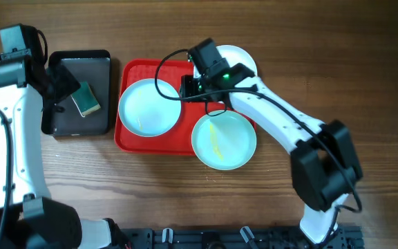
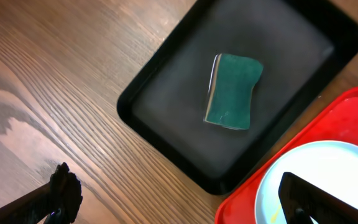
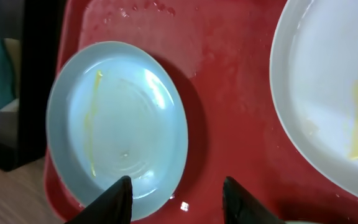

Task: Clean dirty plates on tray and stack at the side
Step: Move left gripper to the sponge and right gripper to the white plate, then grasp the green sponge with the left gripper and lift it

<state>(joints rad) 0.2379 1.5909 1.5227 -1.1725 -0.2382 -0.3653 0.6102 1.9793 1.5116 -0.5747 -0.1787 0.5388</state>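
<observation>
The right claw [image 3: 178, 183] hung released above the glossy red tray [image 1: 126, 138]. A round pale-blue plate [image 1: 149, 106] lay at its 9 o'clock, a yellow-streaked white plate [image 1: 224, 140] at 5. The left claw [image 2: 174, 174] gaped empty by the matte black tray [image 1: 95, 59].

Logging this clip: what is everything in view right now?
plates: three, white to pale blue; one on the tray's left, one overhanging its front right, one at its back right corner, partly hidden
red tray: one, table centre
black tray: one, left of red tray
sponge: one, green, in black tray
table: brown wood
left gripper: open, over black tray
right gripper: open, over red tray
</observation>
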